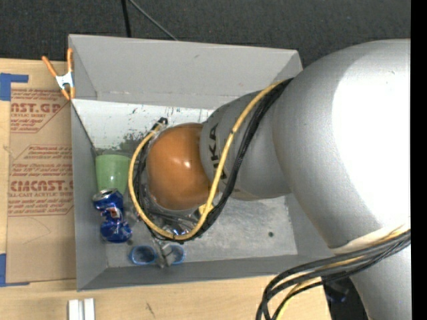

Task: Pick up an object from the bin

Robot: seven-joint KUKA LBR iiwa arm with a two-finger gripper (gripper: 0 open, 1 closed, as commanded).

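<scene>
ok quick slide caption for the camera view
Arm's end effector down near the lower-left corner of the bin, beside a small blue piece, a crushed blue can and a green cup.

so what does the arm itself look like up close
The arm is made of fat, rounded silver-grey links. A glossy orange dome caps its wrist, yellow and black cables loop around that, and dark lettering runs along the nearest link.

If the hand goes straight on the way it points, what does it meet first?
Probably the hand meets the bin's floor beside a small clear blue piece; depth is unclear.
</scene>
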